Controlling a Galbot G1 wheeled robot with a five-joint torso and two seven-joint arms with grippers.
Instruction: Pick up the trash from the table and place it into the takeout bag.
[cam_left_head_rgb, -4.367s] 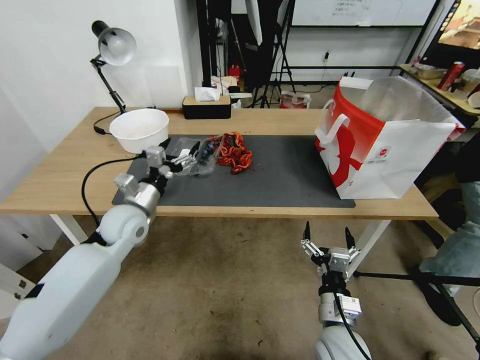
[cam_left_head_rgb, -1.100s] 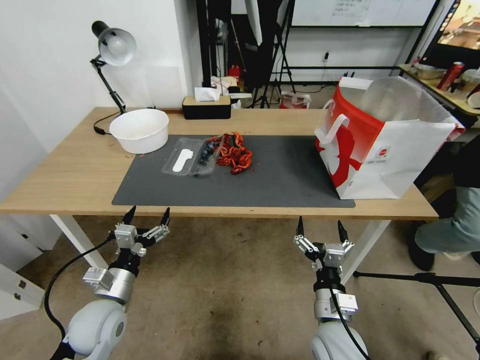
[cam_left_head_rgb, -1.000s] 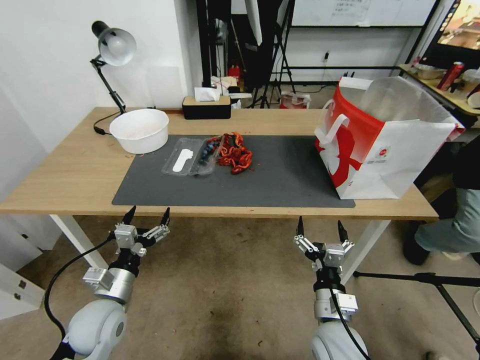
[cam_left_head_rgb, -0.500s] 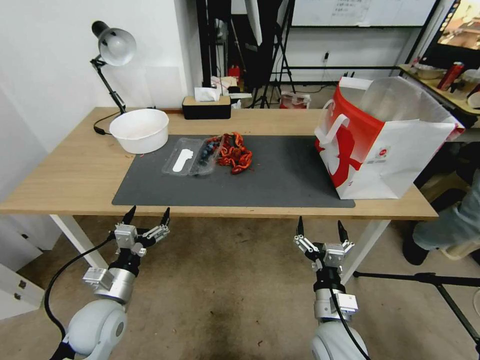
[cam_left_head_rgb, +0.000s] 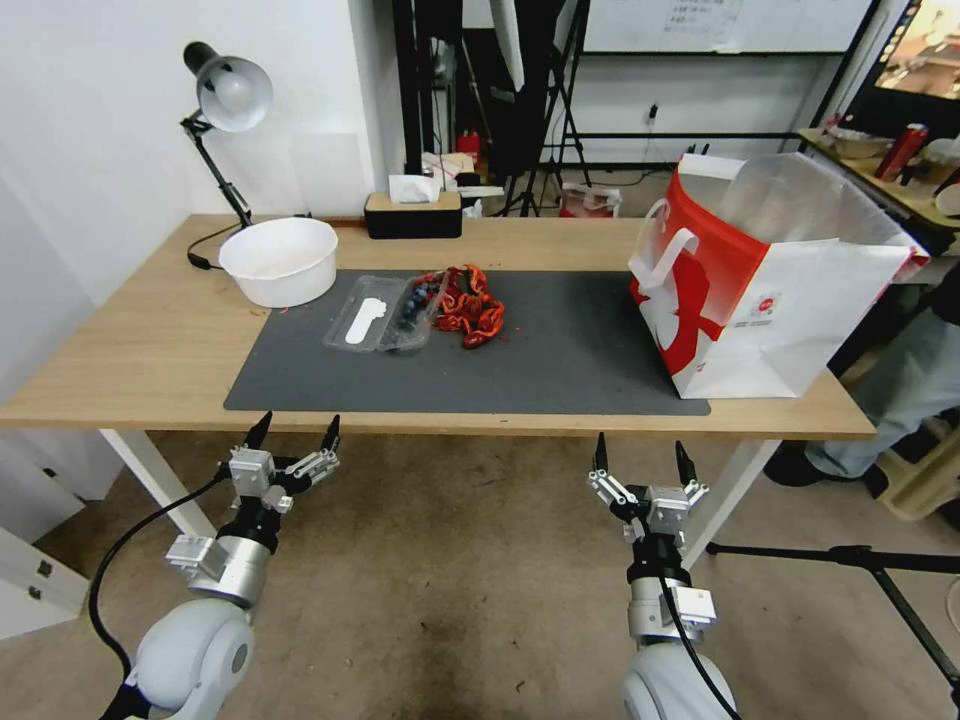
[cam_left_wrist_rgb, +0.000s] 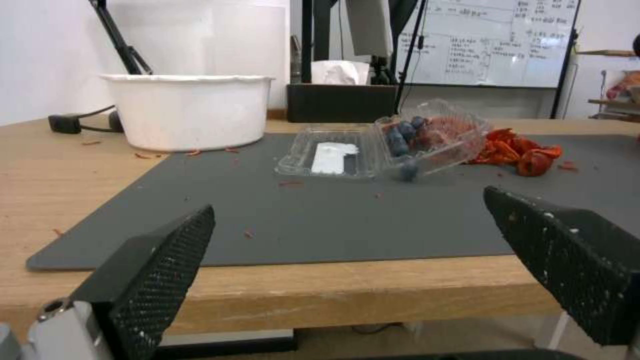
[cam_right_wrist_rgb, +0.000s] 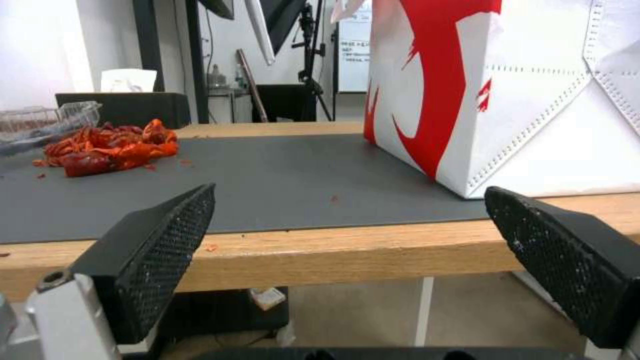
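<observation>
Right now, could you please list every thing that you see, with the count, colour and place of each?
table: 1, light wood, before the robot
mat: 1, dark grey, on the table
bowl: 1, white, off the mat's far left corner
clamshell box: 1, clear, open, blueberries inside, on the mat
red scraps: 1 pile, beside the box
takeout bag: 1, white and red, upright at the table's right end
tissue box: 1, black and wood, far edge
lamp: 1, silver, far left
left gripper: open, below the table's near edge
right gripper: open, below the near edge

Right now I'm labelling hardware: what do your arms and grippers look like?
Both arms are glossy white with silver metal wrist sections and black cables. The left gripper and right gripper carry pointed black jaws with knurled faces on silver linkages.
</observation>
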